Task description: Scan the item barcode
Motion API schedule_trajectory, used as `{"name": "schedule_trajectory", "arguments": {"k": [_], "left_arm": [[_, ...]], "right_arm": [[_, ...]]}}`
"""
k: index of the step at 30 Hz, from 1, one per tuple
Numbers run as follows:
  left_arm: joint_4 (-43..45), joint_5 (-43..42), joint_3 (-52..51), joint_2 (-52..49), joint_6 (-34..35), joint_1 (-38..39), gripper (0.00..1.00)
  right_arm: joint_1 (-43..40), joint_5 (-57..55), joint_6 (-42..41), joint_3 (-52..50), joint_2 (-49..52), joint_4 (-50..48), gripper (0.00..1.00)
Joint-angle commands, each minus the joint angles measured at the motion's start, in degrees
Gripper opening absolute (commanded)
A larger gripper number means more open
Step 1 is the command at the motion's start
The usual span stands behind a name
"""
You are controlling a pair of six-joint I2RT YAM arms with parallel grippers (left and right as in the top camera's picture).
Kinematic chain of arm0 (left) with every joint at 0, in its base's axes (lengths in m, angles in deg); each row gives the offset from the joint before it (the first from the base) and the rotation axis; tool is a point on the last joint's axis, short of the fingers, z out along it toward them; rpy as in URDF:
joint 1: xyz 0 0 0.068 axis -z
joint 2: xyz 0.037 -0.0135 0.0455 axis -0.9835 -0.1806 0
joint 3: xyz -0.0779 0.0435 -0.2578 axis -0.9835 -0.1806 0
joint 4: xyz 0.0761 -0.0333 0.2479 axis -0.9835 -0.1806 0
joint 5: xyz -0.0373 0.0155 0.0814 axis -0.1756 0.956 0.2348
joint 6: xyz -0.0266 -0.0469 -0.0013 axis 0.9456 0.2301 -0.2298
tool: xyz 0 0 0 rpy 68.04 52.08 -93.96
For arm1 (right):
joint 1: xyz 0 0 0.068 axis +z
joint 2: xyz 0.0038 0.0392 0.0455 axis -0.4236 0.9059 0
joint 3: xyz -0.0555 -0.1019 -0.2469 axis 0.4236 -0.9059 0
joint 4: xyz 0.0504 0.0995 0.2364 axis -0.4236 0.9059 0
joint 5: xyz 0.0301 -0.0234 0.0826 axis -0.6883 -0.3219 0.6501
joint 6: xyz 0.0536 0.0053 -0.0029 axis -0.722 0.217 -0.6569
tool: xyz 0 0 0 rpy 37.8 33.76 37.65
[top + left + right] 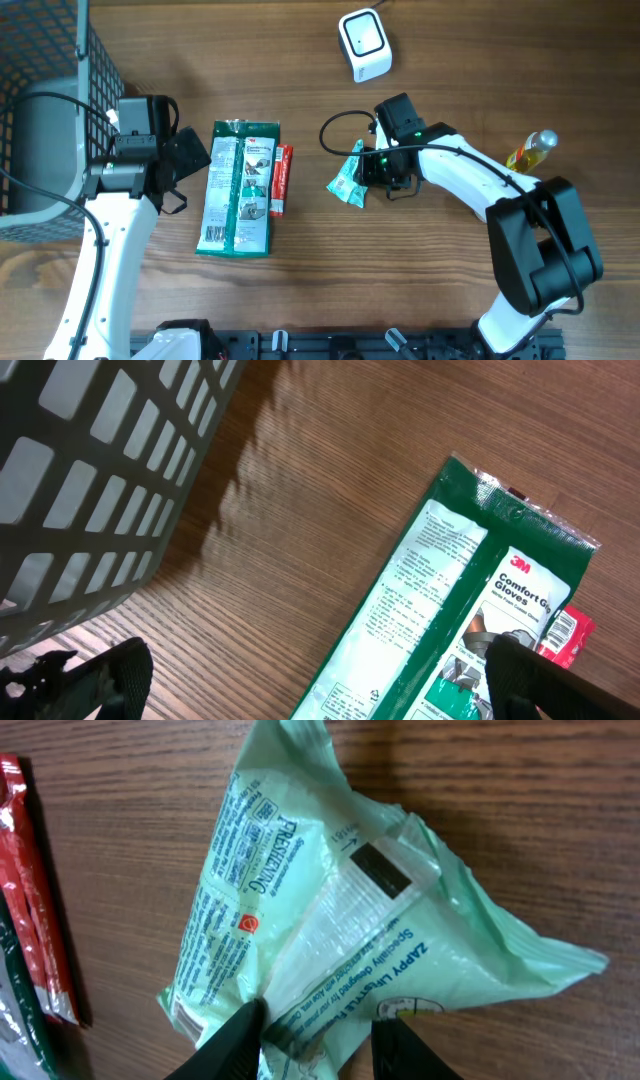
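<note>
The pouch [330, 920] lies crumpled on the surface [450, 80], right of centre and below the scanner [364, 44]. My right gripper [315, 1045] has it bracketed at the near end, with a finger [235, 1035] on each side of a fold. I cannot tell whether they pinch the film or only flank it.

I judge the pouch light, soft and slick. It will sag and crease, and a grip on loose film could slide off, so the firmer crimped end seam is the better hold. That would also leave the printed faces uncovered. A dark patch sits near the top seam, but it is too blurred to call a barcode.

Between pouch and scanner the wood is bare, so there is room to lift and turn. The red packet [281, 180] and gloves pack [237, 187] lie near on the left, and a bottle [530, 151] stands well apart on the right. My left gripper [315, 690] hangs wide open over the gloves pack, holding nothing, beside the basket [50, 110].
</note>
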Motion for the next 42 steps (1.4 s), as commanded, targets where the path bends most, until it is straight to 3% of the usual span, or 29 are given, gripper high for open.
{"name": "schedule_trajectory", "arguments": {"k": [1,9,11,18,20,23,24,33,42], "left_arm": [[0.13,0.72,0.52,-0.11,0.74,-0.2,1.0],[0.13,0.72,0.52,-0.11,0.74,-0.2,1.0],[0.13,0.72,0.52,-0.11,0.74,-0.2,1.0],[0.13,0.74,0.52,-0.11,0.74,-0.2,1.0],[0.13,0.72,0.52,-0.11,0.74,-0.2,1.0],[0.13,0.72,0.52,-0.11,0.74,-0.2,1.0],[0.13,0.74,0.52,-0.11,0.74,-0.2,1.0],[0.13,0.74,0.52,-0.11,0.74,-0.2,1.0],[0.13,0.74,0.52,-0.11,0.74,-0.2,1.0]], "right_arm": [[0.2,-3.04,-1.81,-0.81,2.4,1.57,0.37],[0.2,-2.58,-2.49,-0.79,2.38,2.29,0.41],[0.17,2.47,1.2,0.22,2.08,2.43,0.42],[0.33,5.38,1.77,6.12,-4.44,8.37,0.47],[0.35,5.38,1.77,6.1,-4.94,8.37,0.45],[0.42,2.71,1.73,4.09,-4.68,4.85,0.2],[0.42,1.62,1.44,3.43,-4.68,4.2,0.18],[0.39,-6.91,-2.84,-6.86,-4.46,-5.01,0.14],[-0.13,-5.16,-5.6,-7.15,-4.48,-3.5,0.18]]}}
